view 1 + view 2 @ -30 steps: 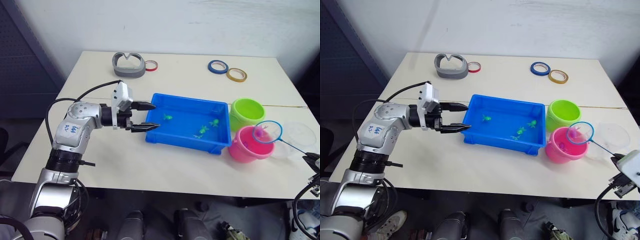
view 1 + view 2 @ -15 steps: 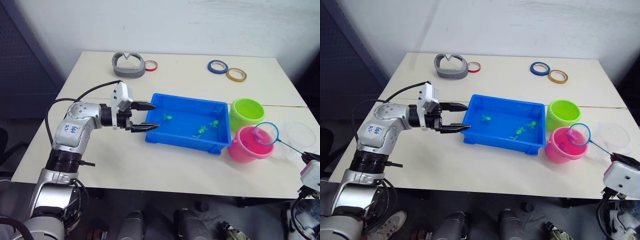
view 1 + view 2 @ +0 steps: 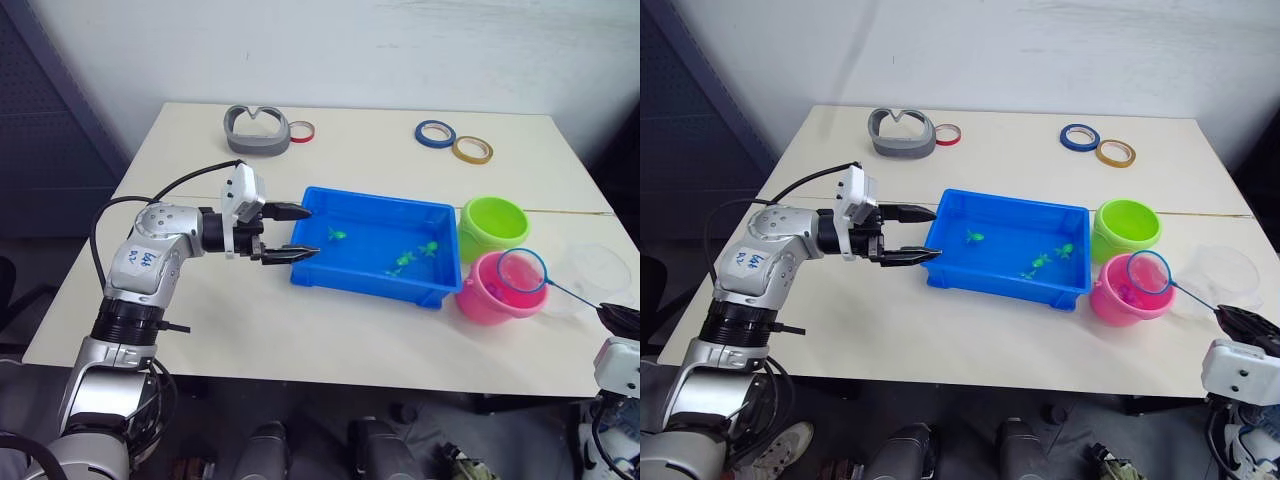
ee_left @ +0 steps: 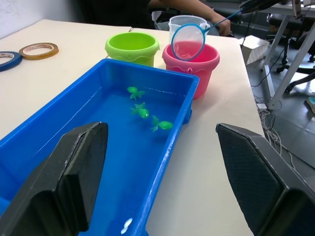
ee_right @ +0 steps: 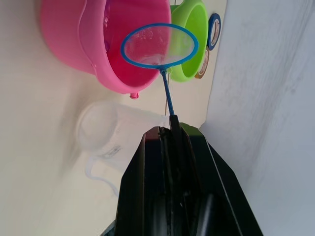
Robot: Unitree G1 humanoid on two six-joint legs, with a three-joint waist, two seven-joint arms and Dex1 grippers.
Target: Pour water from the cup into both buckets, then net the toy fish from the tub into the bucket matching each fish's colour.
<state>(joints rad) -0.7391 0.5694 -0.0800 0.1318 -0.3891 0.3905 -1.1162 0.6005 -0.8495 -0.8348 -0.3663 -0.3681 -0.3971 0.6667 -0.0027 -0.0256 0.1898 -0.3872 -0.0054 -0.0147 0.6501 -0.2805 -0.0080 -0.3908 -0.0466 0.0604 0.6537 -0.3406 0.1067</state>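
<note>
The blue tub (image 3: 318, 262) holds water and three green toy fish (image 3: 405, 260). Right of it stand the green bucket (image 3: 494, 226) and, nearer, the pink bucket (image 3: 482, 300). The clear cup (image 3: 595, 275) sits beside the pink bucket. My right gripper (image 5: 170, 129) is shut on the net's thin handle. The net (image 3: 522, 270), its mesh looking empty, hovers tilted over the pink bucket's rim. My left gripper (image 3: 313, 231) is open at the tub's left end, its fingers (image 4: 74, 177) held level well above that end wall.
At the table's back lie a grey curved holder (image 3: 258, 130), a red tape ring (image 3: 302, 131), a blue tape ring (image 3: 437, 132) and a tan tape ring (image 3: 473, 150). The cup is close to the table's right edge. A person's arm (image 4: 197, 7) shows beyond the table.
The net hoop has drifted slightly left over the pink bucket, and the right gripper has shifted at the lower right. The left arm has not moved.
</note>
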